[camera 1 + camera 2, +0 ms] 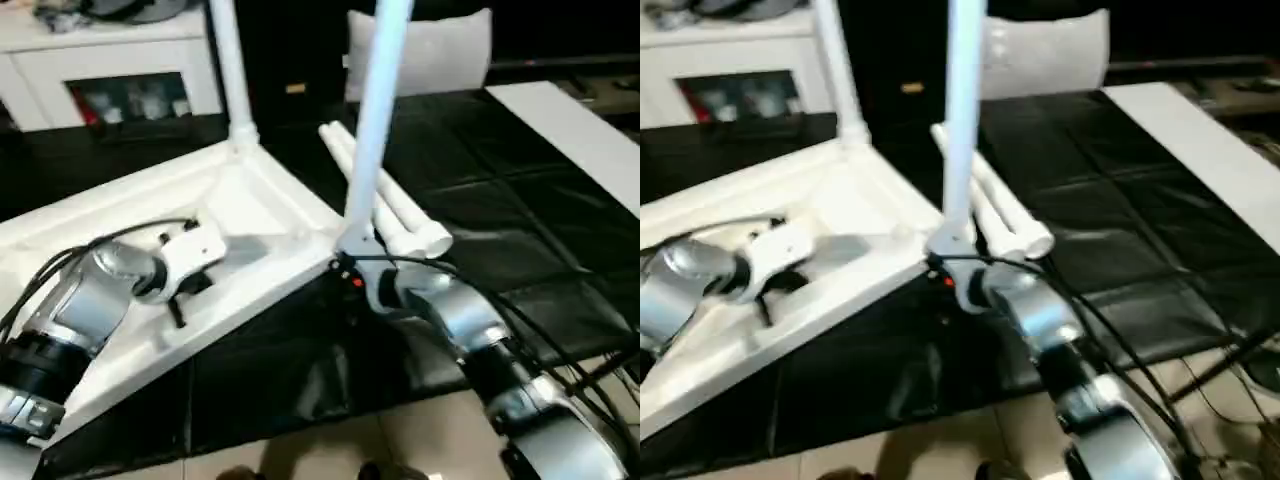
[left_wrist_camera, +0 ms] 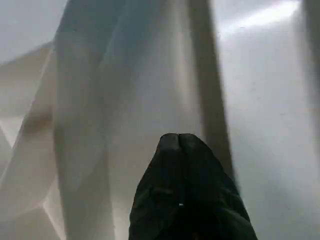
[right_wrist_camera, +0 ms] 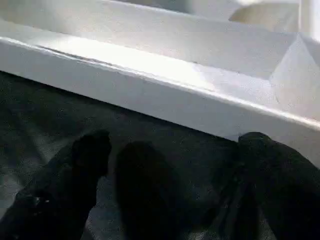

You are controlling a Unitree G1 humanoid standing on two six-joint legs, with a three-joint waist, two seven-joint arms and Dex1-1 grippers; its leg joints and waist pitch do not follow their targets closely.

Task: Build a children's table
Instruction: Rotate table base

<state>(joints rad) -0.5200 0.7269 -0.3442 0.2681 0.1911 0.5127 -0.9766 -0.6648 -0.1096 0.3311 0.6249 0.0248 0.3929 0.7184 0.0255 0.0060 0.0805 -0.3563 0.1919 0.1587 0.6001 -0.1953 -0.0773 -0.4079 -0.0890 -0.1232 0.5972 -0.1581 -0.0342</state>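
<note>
The black mat (image 1: 480, 200) covers the floor where the work lies, with pale tiles (image 1: 330, 450) along its near edge. On it rests the upturned table top (image 1: 250, 215) — ribbed underside facing up, one corner pointing toward the robot's right arm. Behind it, at the far left, stands a white cabinet (image 1: 110, 60) with glass doors; at the far right a flat white board (image 1: 580, 130) lies on the mat, and a white cushion (image 1: 440, 50) sits upright at the back.

Two legs already stand in the top's corner sockets: the far leg (image 1: 230, 60) rises from the back corner, and the near leg (image 1: 375, 110) rises from the corner nearest the right arm. Two loose legs (image 1: 390, 195) lie side by side on the mat just behind that near corner, touching each other.

The left gripper (image 1: 180, 300) reaches over the underside of the top; in its wrist view the jaws are pressed together with nothing between them, the fingertips (image 2: 177, 145) close to the white plastic. The right gripper (image 3: 170, 145) sits low on the mat at the near corner (just below the base of the near leg), its jaws spread apart and empty, facing the top's outer rim (image 3: 150, 95).
</note>
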